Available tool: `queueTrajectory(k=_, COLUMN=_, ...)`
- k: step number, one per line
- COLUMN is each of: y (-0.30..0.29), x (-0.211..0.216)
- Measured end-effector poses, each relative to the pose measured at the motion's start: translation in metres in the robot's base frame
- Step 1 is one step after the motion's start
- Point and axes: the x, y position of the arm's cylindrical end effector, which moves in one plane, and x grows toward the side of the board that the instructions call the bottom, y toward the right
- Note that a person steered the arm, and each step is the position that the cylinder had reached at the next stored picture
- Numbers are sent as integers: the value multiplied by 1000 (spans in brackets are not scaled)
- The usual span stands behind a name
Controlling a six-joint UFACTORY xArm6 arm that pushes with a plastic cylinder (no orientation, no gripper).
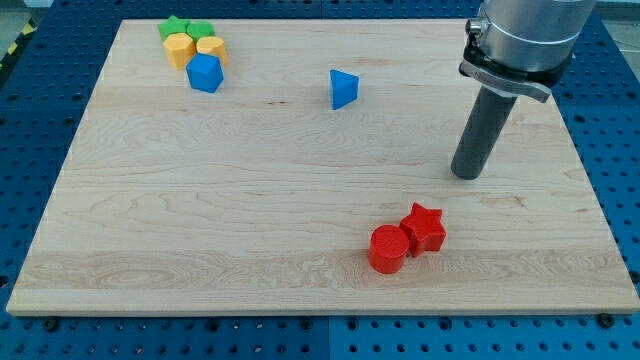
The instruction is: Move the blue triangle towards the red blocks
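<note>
The blue triangle (343,88) sits on the wooden board near the view's top centre. Two red blocks lie touching at the view's lower right: a red cylinder (388,249) and a red star (424,228). My tip (466,174) rests on the board at the view's right, well to the right of and below the blue triangle, and above and to the right of the red star. It touches no block.
A cluster sits at the view's top left: a green star (174,27), a green block (200,30), two yellow blocks (180,48) (212,49) and a blue block (204,73). The wooden board (200,200) lies on a blue perforated table.
</note>
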Motion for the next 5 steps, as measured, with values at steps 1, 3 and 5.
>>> queueTrajectory(k=1, y=0, x=-13)
queueTrajectory(k=3, y=6, x=-35)
queueTrajectory(k=5, y=5, x=-37)
